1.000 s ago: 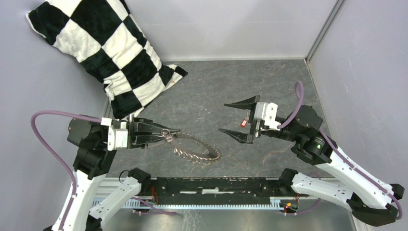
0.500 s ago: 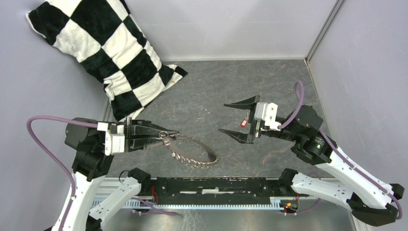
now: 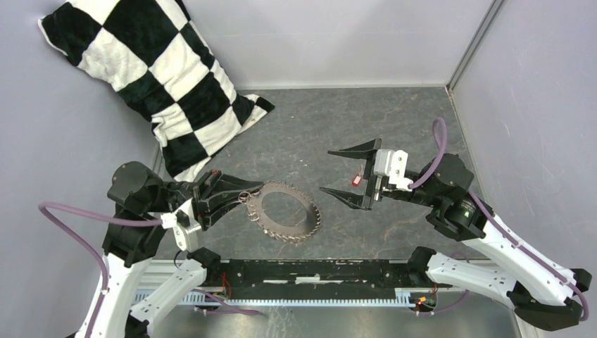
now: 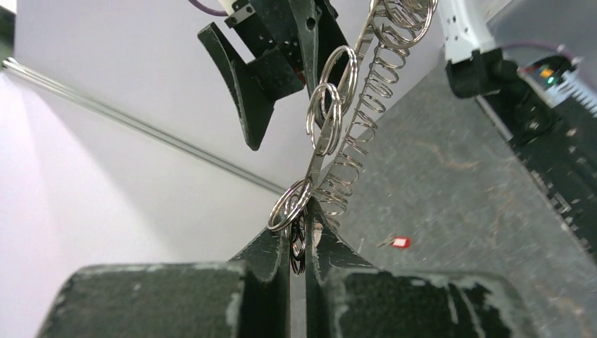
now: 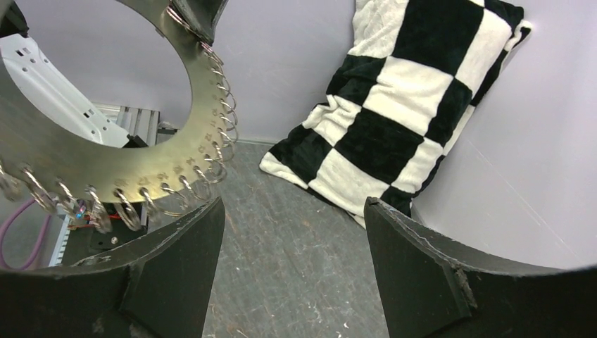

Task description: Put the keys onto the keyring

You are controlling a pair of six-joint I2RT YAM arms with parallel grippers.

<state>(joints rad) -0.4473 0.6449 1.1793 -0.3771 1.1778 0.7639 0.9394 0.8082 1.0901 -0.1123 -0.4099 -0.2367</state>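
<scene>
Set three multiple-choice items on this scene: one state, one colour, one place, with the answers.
1. The left end effector is: A open and empty; B shut on the keyring; C out of view.
2. The pillow is checked: A black and white; B red and white; C blue and grey.
3. The red-tagged key lies: A on the pillow; B inside the keyring; C on the table near the right end effector.
1 B: it pinches a ring at the keyring's edge. 2 A: the top view shows those checks. 3 C: it rests on bare table.
</scene>
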